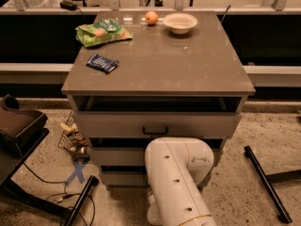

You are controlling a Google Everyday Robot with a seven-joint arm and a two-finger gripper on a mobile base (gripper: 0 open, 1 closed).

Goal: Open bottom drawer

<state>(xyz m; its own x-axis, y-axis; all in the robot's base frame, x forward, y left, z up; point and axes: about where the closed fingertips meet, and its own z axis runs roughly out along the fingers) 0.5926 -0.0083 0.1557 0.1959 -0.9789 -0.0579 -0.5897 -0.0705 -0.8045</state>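
Looking down on a grey-beige three-drawer cabinet [160, 69] filling the middle of the frame. On its top: green snack bag [102, 31] at upper left, orange fruit [151, 17] and white bowl [180, 22] near the back edge, blue packet [102, 62] nearer the front left.

Top drawer [117, 125] with a black bar handle [155, 130], apparently drawn a little forward. Bottom drawer [121, 178] low in the frame, just left of centre, looking shut or nearly so. Only the left part of its front showing, its handle hidden.

White robot arm [176, 178] rising from the bottom edge at centre, covering the middle of the two lower fronts. Gripper hidden behind that arm, somewhere against the lower drawers; just clenched, though impossible to tell whether grasping anything.

Likely still at the reach-or-grasp step. Risks as judged from here: catching the middle drawer's handle instead of the lowest, given how close together the fronts sit; slipping off a small bar handle on a skewed pull; the bulky arm blocking the drawer's way out; a hard tug jolting the cabinet and rolling the fruit.
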